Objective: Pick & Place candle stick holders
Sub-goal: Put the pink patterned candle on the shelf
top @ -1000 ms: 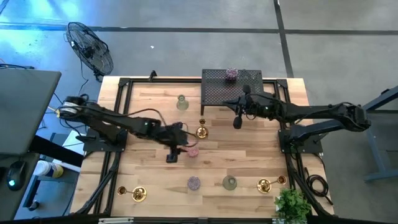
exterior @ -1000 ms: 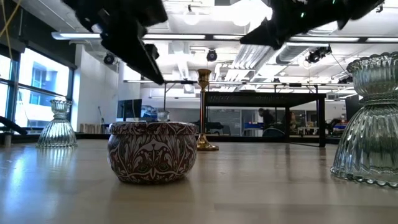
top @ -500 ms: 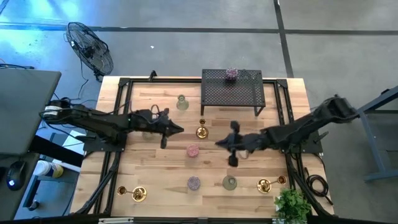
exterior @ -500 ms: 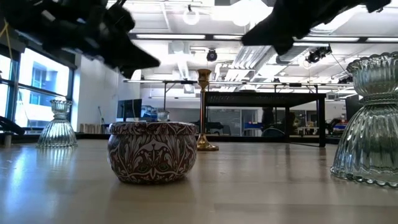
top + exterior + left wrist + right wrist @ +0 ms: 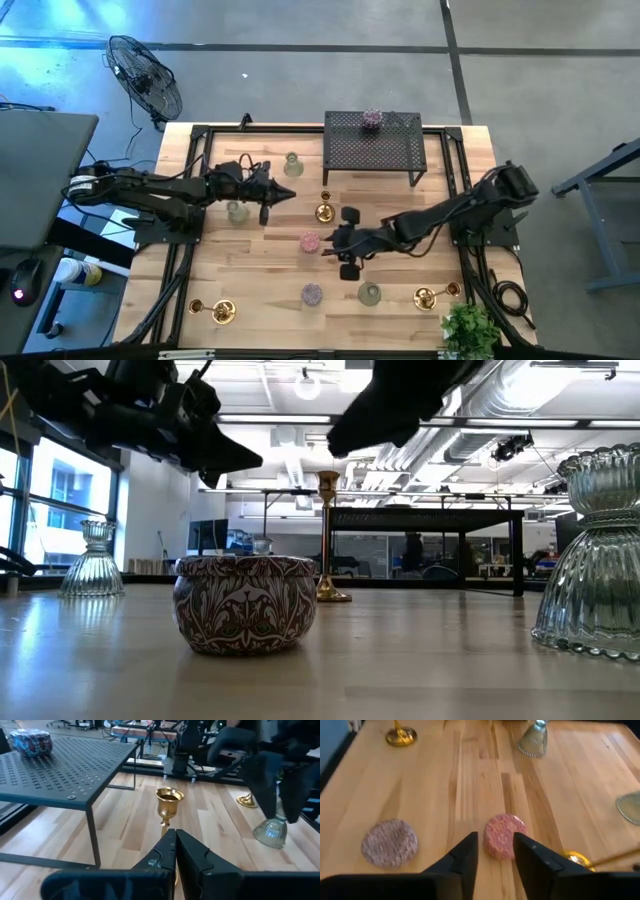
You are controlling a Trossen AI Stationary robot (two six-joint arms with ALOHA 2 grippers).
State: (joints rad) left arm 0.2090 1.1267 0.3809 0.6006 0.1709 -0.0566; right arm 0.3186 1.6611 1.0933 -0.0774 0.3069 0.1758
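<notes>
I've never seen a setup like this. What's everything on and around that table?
Slim-stemmed brass candle holders: at least three, gold, one mid-table, others along the edge opposite the rack.
Ribbed glass holders: three, pale green, scattered.
Squat patterned cups: three; pink mid-table, purple nearer the plant, purple on the rack.
Perforated metal rack: one, black, table's far edge.
Leafy plant: one, green, corner.
Floor fan: one, black, off-table.
Left gripper: shut, mid-table.
Right gripper: open, at the pink cup.

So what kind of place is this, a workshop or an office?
Most likely a robotics lab in an open-plan office. Two robot arms are mounted at a wooden table, exposed ceiling ducts run overhead, and desks with monitors stand behind glass partitions.
</notes>
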